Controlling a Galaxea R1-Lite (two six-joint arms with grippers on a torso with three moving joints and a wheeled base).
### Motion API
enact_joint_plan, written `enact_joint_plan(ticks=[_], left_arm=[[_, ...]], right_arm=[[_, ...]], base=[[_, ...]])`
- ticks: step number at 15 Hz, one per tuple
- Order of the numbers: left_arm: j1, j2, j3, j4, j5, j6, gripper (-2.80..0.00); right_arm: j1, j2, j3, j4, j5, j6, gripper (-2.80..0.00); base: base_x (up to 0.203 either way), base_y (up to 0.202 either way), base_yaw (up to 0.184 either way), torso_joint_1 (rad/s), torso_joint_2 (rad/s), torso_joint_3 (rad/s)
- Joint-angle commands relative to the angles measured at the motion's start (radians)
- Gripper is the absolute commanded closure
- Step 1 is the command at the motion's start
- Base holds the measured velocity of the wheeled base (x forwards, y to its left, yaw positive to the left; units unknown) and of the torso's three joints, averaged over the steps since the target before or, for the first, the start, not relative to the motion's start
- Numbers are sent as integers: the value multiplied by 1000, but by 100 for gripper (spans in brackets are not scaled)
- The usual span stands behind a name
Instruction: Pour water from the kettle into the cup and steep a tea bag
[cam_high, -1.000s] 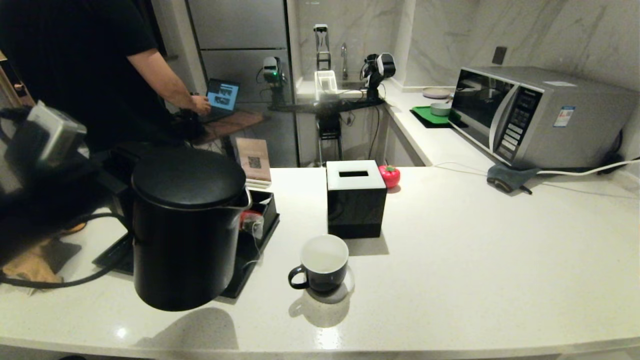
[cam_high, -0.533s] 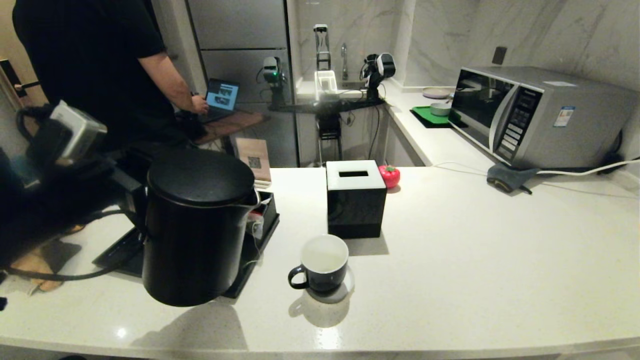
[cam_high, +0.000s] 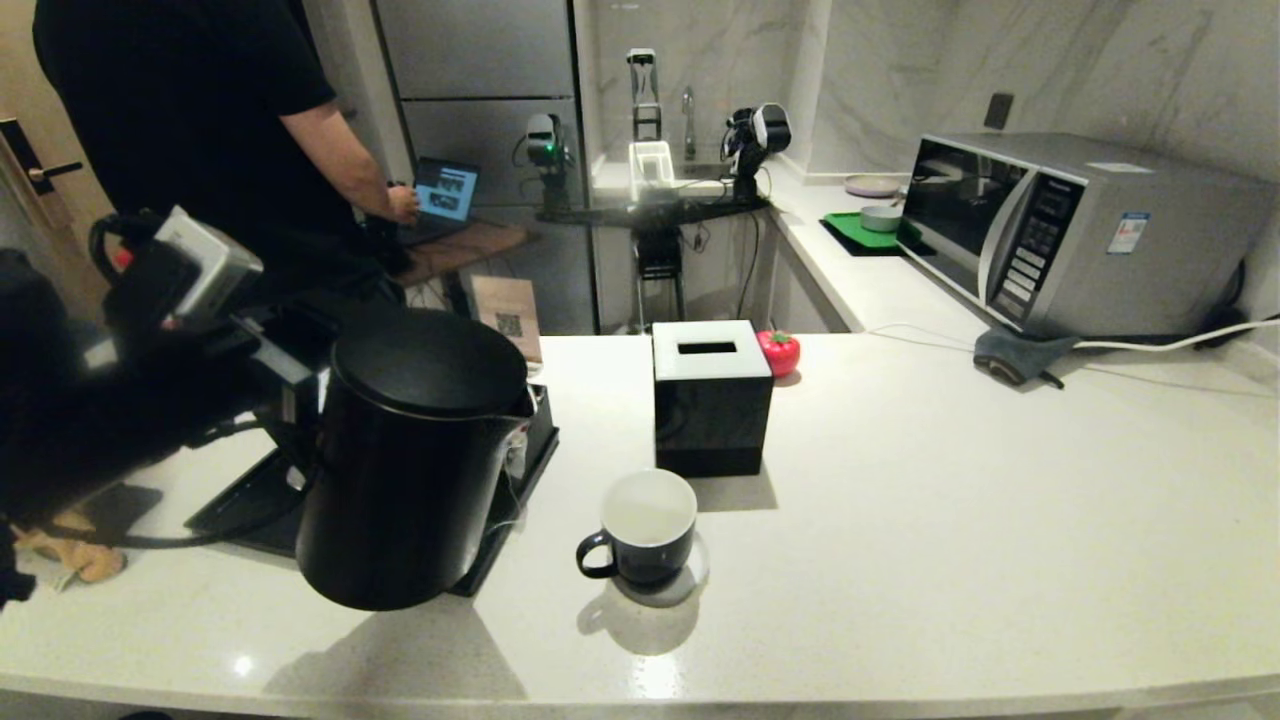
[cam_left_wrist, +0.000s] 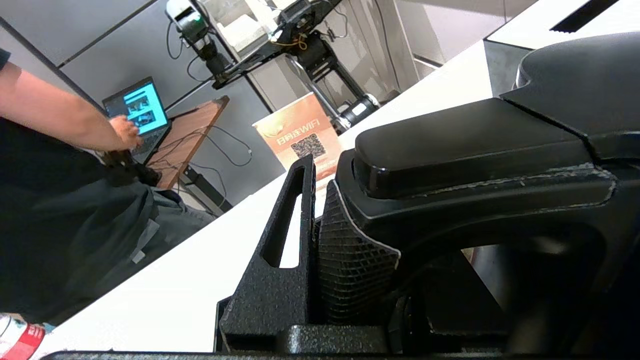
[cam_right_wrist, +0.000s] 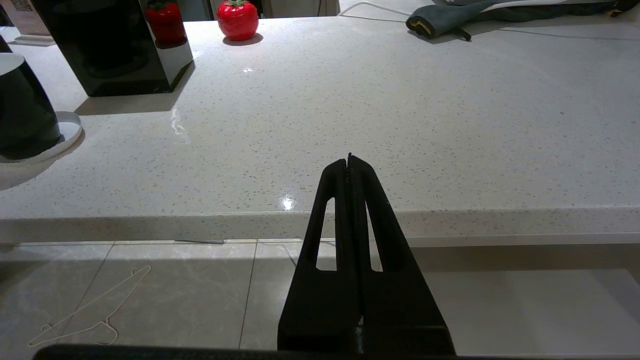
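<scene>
My left gripper (cam_high: 296, 398) is shut on the loop handle of the tall matte-black kettle (cam_high: 415, 470) and holds it upright above the counter, left of the cup. In the left wrist view one finger (cam_left_wrist: 280, 260) presses against the handle (cam_left_wrist: 475, 150). The small black cup (cam_high: 648, 530) with a white inside stands on a white coaster (cam_high: 696, 578), handle to the left. I cannot tell whether it holds water. The tea bag (cam_high: 517, 462) lies on the black tray behind the spout, mostly hidden. My right gripper (cam_right_wrist: 349, 162) is shut and empty, low before the counter's front edge.
A black cube tissue box (cam_high: 712, 400) stands behind the cup with a red tomato-shaped object (cam_high: 779, 351) beside it. The black tray (cam_high: 500, 545) lies under the kettle. A microwave (cam_high: 1080, 230) and grey cloth (cam_high: 1015, 355) are at the right. A person (cam_high: 200, 130) stands at the back left.
My left arm has carried the kettle to the right, closer to the cup, still upright. The cup and the right gripper have not moved.
</scene>
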Motion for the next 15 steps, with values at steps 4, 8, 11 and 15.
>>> enact_joint_plan(ticks=[4,8,11,15], left_arm=[[-56,3,-25,43,28,34,0],[-95,3,-39,83,44,50,0],[-113,3,-51,100,66,74,0],[-119,5,-51,111,72,108,0]], right_arm=[[0,1,0,0,0,0,0],[0,1,0,0,0,0,0],[0,1,0,0,0,0,0],[0,1,0,0,0,0,0]], base=[[0,0,0,0,0,0],[0,0,0,0,0,0],[0,0,0,0,0,0],[0,0,0,0,0,0]])
